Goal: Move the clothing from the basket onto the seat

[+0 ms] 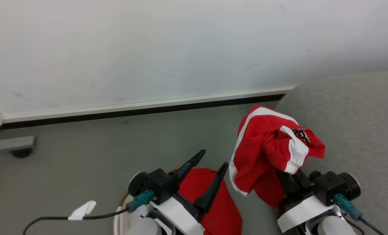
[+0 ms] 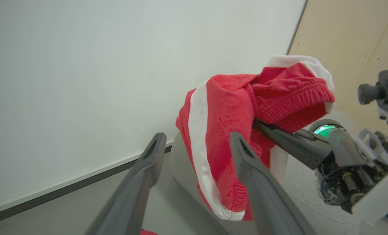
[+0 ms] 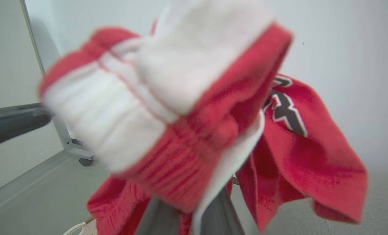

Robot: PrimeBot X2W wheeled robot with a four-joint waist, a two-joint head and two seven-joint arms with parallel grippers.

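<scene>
Background: a plain white wall (image 1: 148, 49) meets a grey floor (image 1: 83, 156) along a pale skirting with a dark lower strip. The seat (image 1: 353, 107) occupies the right side of the head view, with its rounded edge nearest the arms.

Step in hand: transfer of the first item. The right gripper (image 1: 290, 179) is clamped on the striped garment (image 1: 269, 143), which is bunched over its fingers and held up in the air, just short of the seat edge. One white-trimmed fold hangs lower on the left.

The left gripper (image 1: 209, 164) is released, with its fingers spread and nothing between them. It hovers above the plain red garment (image 1: 220, 209), which appears to lie in the basket (image 1: 117, 222). Only a short arc of the basket rim is visible.

Next move, by judgement: carry the load rightward over the seat edge, high enough that the hanging fold does not catch, then release well inside the cushion.

Clearance: open floor lies ahead and to the left. The two arms are close together, and a loose cable (image 1: 50, 218) trails at lower left
</scene>
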